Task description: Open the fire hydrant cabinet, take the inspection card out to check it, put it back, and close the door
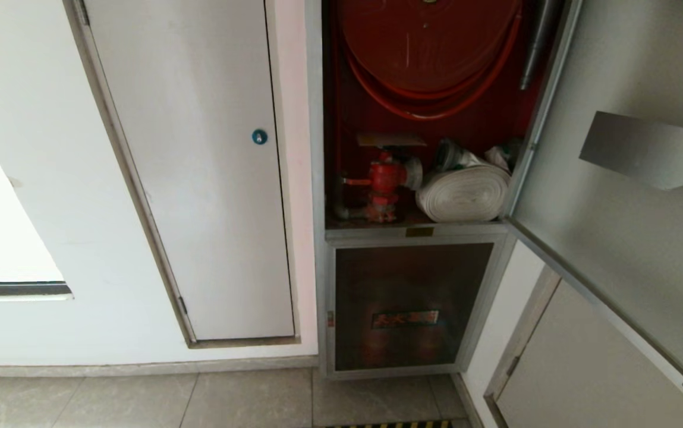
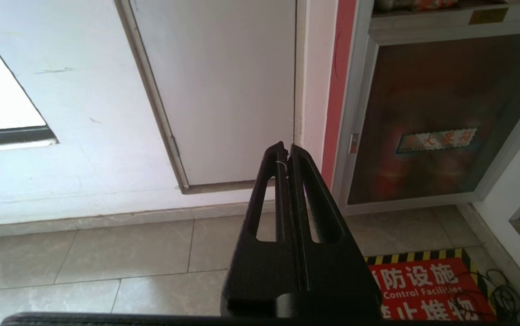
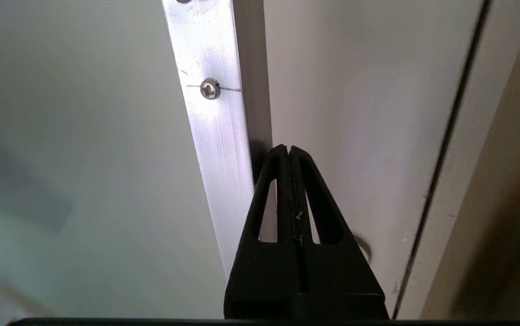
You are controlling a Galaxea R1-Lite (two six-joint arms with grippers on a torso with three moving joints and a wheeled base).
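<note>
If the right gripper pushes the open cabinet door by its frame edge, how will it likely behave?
The door hangs hinged and wide open, so it would probably swing rather than slide. Its thin aluminium frame suggests it is fairly light. The shut right gripper may slip on that smooth metal.

left gripper (image 2: 288, 149): matte black, two tapered fingers, each with a long slot; pale scuffs along the inner seam | right gripper (image 3: 288, 150): same black slotted fingers, whitish specks on the seam | both rose from a black base block
</note>
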